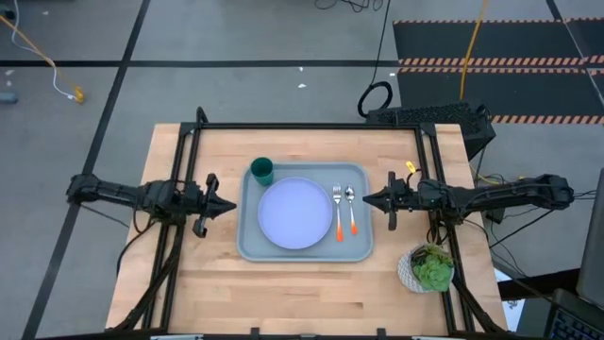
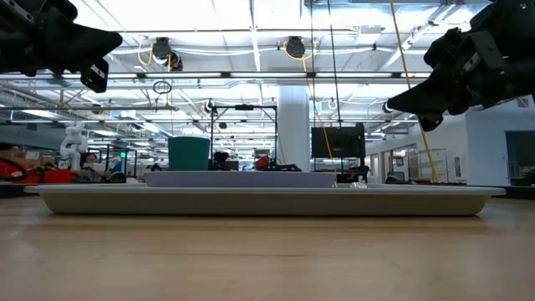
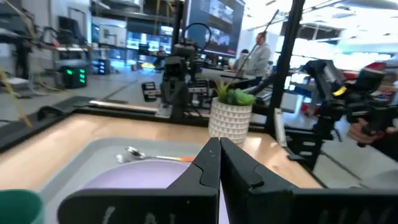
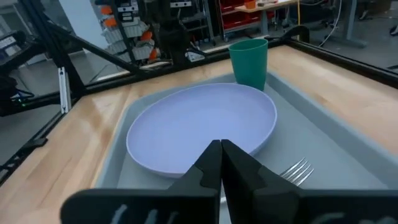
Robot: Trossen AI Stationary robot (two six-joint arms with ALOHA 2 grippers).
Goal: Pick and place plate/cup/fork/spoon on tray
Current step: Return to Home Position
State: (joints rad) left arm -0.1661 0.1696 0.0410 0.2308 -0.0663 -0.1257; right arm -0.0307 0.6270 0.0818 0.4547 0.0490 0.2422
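Tray [image 1: 304,247] on the counter [image 1: 189,283] holds plate [image 1: 294,213], cup [image 1: 261,171], fork [image 1: 338,212] and spoon [image 1: 351,209]; left pincer [image 1: 229,204] and right pincer [image 1: 367,198] hover beside it, both clenched and empty.

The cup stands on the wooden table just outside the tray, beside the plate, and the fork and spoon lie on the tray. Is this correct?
Not quite. The cup stands inside the tray, in a corner beside the plate, not on the wooden table. The high view shows this, and the right wrist view agrees. The fork and spoon do lie on the tray.
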